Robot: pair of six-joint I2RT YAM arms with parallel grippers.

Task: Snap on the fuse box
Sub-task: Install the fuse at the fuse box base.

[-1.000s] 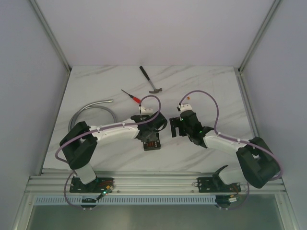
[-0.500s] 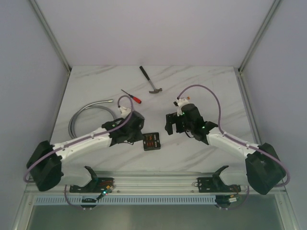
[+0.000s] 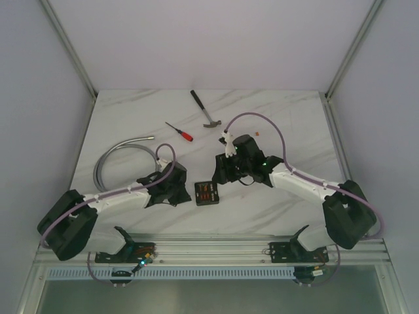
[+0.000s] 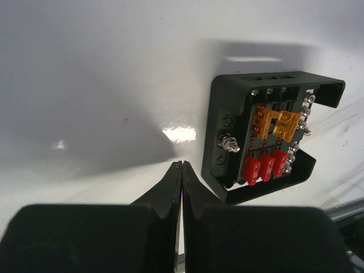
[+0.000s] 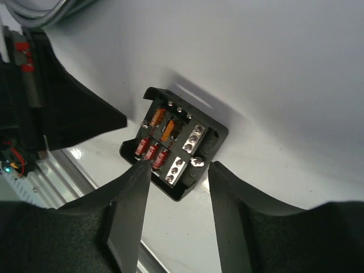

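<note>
Left tool (image 4: pixel 181 165) is pinching fully closed on nothing, tips pointing at the fuse box (image 4: pixel 267 142) just beside it, not touching. Right tool (image 5: pixel 181 169) is hanging about half spread above the box, gripping nothing; contact unclear. Bench (image 3: pixel 288 111), white marble look, is carrying everything. Left arm (image 3: pixel 118 195) is lying low, stretching rightward from its base. Right arm (image 3: pixel 301 186) is reaching leftward, wrist tipping down. Metal hose (image 3: pixel 114 147) is curling at left. Hammer (image 3: pixel 206 109) and screwdriver (image 3: pixel 179 131) are lying farther back. Fuse box is sitting face up near the bench's front edge, between both tools, showing orange fuses (image 4: pixel 276 124) and red fuses (image 4: pixel 264 166).
</note>
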